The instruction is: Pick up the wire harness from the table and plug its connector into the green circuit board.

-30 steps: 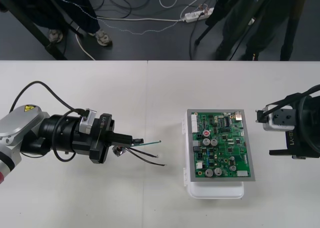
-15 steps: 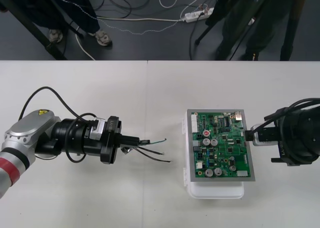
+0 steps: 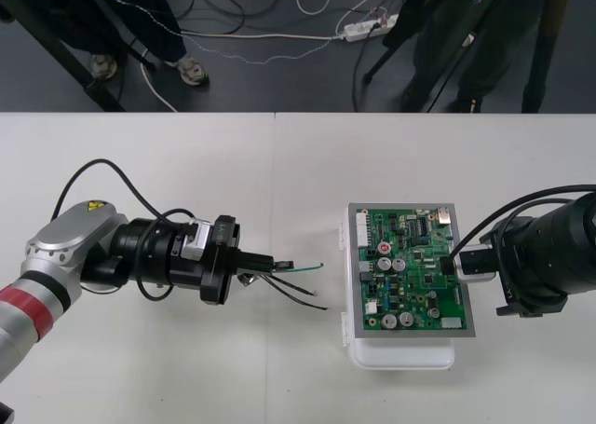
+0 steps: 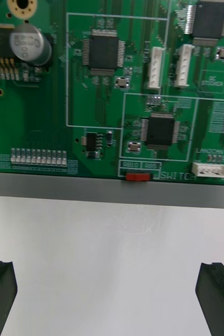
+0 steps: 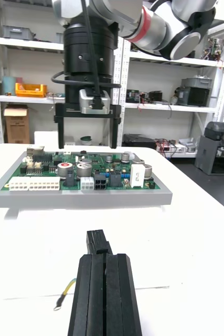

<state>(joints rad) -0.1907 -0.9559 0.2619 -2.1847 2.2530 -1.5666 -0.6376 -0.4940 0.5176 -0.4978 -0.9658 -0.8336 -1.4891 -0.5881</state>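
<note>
A pale table (image 3: 279, 163) holds the whole scene: the green circuit board (image 3: 410, 270) on its white base (image 3: 400, 354) sits towards the robot's right, and the left arm (image 3: 65, 256) reaches in low from the opposite side. The left gripper (image 3: 276, 263) has its black fingers pressed together on the wire harness (image 3: 303, 284). The small black plug (image 5: 97, 242) juts from their tips and loose wires trail out beside it. The plug's long axis runs in line with the fingers and points straight at the board's near edge, with a stretch of bare table between them. The right gripper (image 5: 85, 143) hangs just beyond the board's far side, fingers spread wide and holding nothing. By the look of it, the left arm need only travel along that line to the row of sockets (image 5: 33, 185) on the facing edge
</note>
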